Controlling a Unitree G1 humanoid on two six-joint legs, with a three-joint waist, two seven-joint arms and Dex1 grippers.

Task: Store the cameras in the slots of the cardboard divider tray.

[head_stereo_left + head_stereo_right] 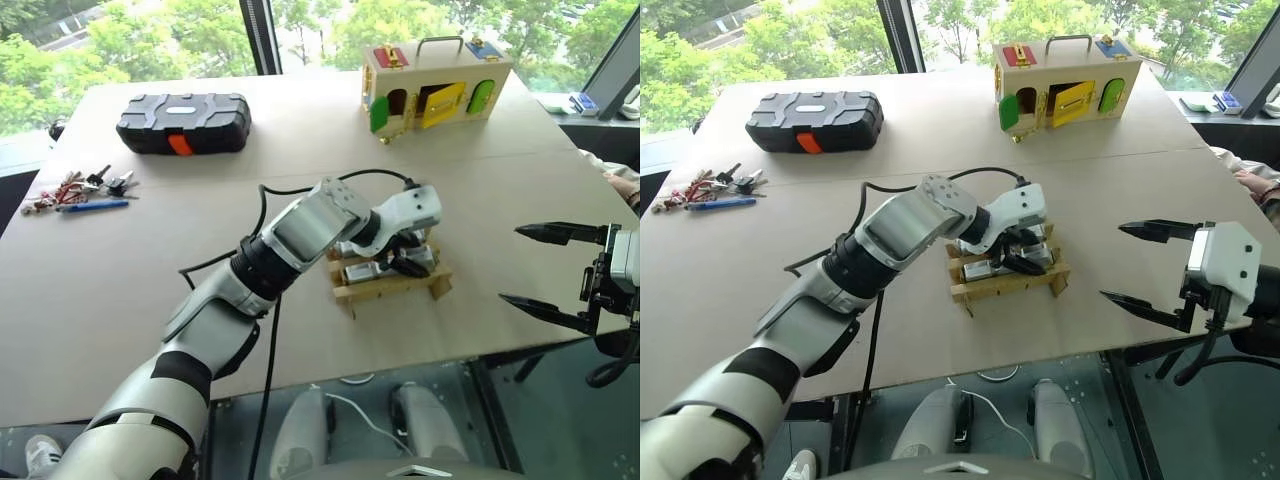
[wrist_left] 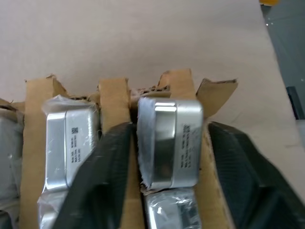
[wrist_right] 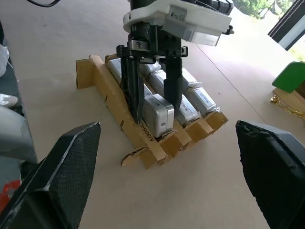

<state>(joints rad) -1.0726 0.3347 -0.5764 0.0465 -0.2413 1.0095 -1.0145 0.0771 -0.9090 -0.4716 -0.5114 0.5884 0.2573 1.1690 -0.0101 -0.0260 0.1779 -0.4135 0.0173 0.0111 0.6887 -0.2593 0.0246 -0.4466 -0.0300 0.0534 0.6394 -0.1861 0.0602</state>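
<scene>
Your left gripper (image 3: 153, 102) stands with its two black fingers (image 2: 97, 181) spread to either side of one camera (image 2: 174, 143), which sits upright in an end slot of the cardboard divider tray (image 1: 392, 283); the finger pads lie close along its flanks, and whether they are touching it you cannot tell. Just beside the left finger, on its far side, a second camera (image 2: 71, 143) stands in the neighbouring slot, and more of the cameras (image 3: 193, 102) (wrapped in clear film, by the look of them) fill the rows behind the fingers. The tray rests flat on the tan table (image 1: 120, 280), directly under the gripper, with a black cable (image 1: 265, 330) trailing back from the wrist along the arm toward the table's near edge. Well off to the side of that, your right gripper (image 1: 548, 270) hovers over the right-hand part of the table with its fingers wide apart and nothing between them, pointing toward the tray. Far beyond the left fingers stands a wooden box with coloured doors (image 1: 435, 85), and away on the other side lie a black case (image 1: 185, 122) and a bunch of keys (image 1: 80, 190) with a blue pen (image 1: 92, 206).
</scene>
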